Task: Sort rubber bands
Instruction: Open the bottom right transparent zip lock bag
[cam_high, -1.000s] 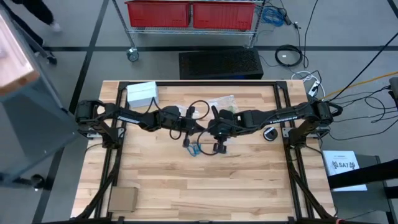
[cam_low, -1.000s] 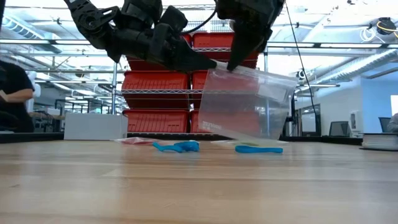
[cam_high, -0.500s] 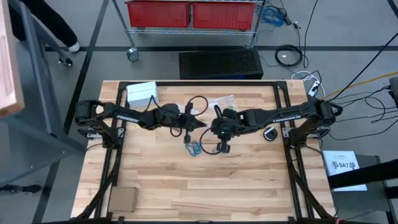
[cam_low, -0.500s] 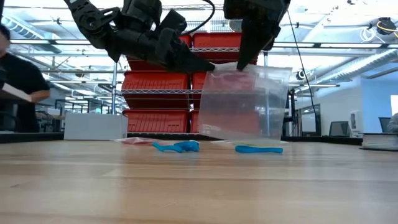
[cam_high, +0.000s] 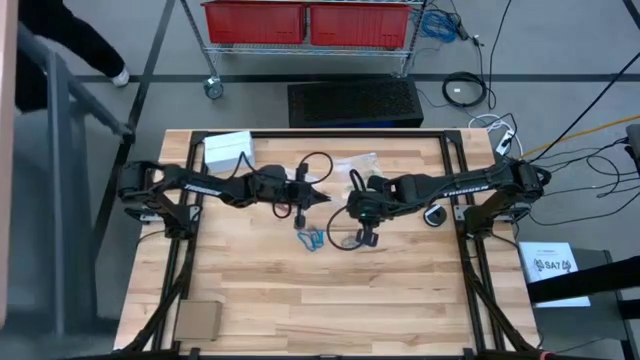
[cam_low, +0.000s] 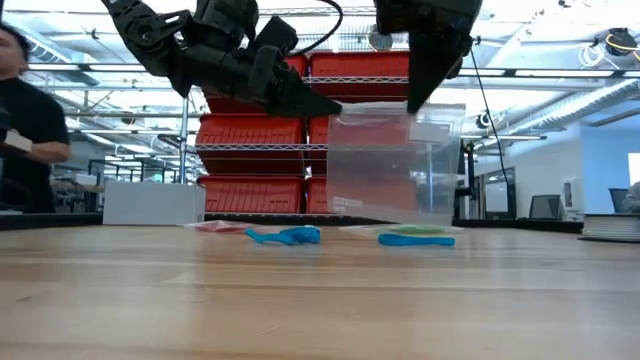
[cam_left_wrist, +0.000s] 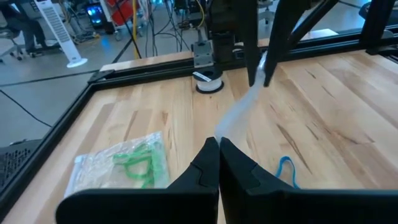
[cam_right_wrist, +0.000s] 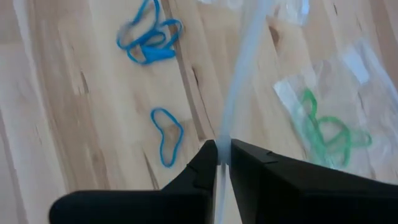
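Both grippers, left (cam_low: 325, 103) and right (cam_low: 415, 100), pinch the clear plastic bag (cam_low: 395, 165) taut mid-frame above the wooden worktop (cam_high: 300, 290); loose blue rubber bands (cam_high: 309, 239) lie below; keep the mouth wide and level.

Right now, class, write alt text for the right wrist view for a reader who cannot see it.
The right tool is shut on the edge of a clear plastic bag above a wooden table. Blue rubber bands lie loose on the wood; green rubber bands sit inside another clear bag.
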